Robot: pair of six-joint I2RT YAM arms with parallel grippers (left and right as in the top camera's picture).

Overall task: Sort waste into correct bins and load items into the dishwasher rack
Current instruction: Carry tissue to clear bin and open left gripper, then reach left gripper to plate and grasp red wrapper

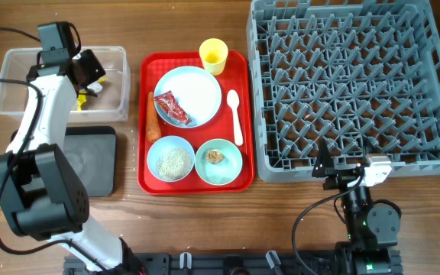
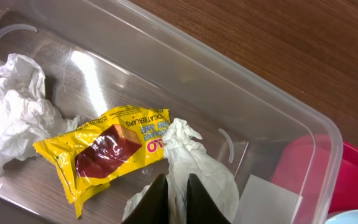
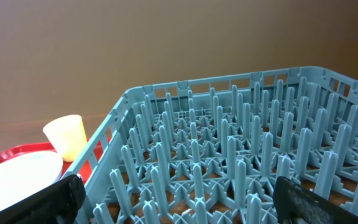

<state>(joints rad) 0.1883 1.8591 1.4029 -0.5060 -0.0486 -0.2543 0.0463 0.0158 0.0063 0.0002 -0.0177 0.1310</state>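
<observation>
My left gripper (image 1: 92,70) hangs over the clear tub (image 1: 21,92). In the left wrist view its fingers (image 2: 177,190) are shut on a white tissue wad (image 2: 201,165) inside the tub (image 2: 260,87). A yellow and red wrapper (image 2: 104,152) and another tissue wad (image 2: 14,106) lie there too. The red tray (image 1: 239,179) holds the pale blue plate (image 1: 197,88) with a red wrapper (image 1: 171,107), a carrot (image 1: 153,122), a white spoon (image 1: 235,114), a bowl of rice (image 1: 170,159) and a bowl with a brown lump (image 1: 218,161). My right gripper (image 3: 188,202) is open and empty at the grey rack's (image 1: 357,84) front edge.
The yellow cup (image 1: 213,55) stands at the red tray's far edge and shows in the right wrist view (image 3: 67,135). The black tray (image 1: 90,156) lies in front of the clear tub, left of the red tray. The rack (image 3: 229,155) fills the table's right side.
</observation>
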